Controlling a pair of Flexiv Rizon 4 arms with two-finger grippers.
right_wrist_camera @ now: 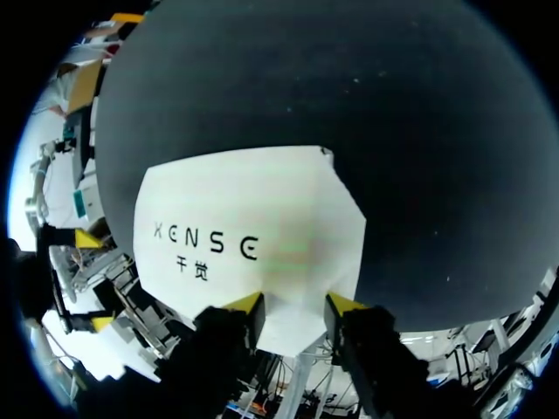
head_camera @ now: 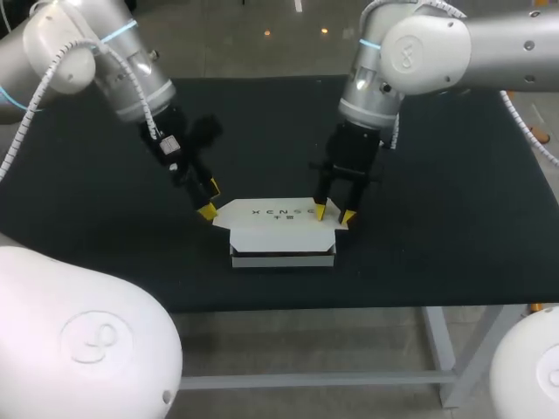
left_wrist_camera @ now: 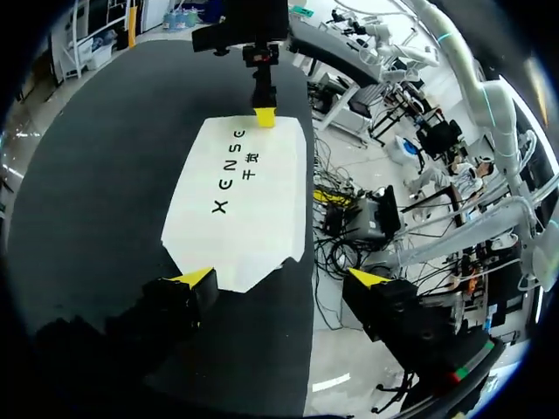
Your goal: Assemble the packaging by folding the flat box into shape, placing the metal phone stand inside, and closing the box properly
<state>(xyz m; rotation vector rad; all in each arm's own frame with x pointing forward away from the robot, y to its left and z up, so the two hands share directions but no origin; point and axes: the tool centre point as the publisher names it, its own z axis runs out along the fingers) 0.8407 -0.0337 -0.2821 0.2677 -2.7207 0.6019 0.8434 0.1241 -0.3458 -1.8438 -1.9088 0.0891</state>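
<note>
The big dark surface (head_camera: 454,218) holds one white box (head_camera: 281,249). The box sits in the middle, near the front edge. Its wide lid (head_camera: 271,214) lies over the top, printed side up. I think the lid is not tucked in yet, but I cannot tell for sure. I cannot see the metal phone stand. It may be under the lid.

What could go wrong? The box is light, and it sits close to the edge. If one pincer pushes harder than the other, the box could slide or turn. If they press too hard, the lid could bend or go in crooked.

The long side of the box runs from left to right. Its front wall faces the near edge.

The left pincer (left_wrist_camera: 281,278) is wide open at the left end of the lid. One finger (left_wrist_camera: 194,279) is at the lid's corner, and the other is off to the side. The right pincer (head_camera: 334,212) is at the right end. Its fingers are a little apart and sit at the lid's edge, and it holds nothing.
</note>
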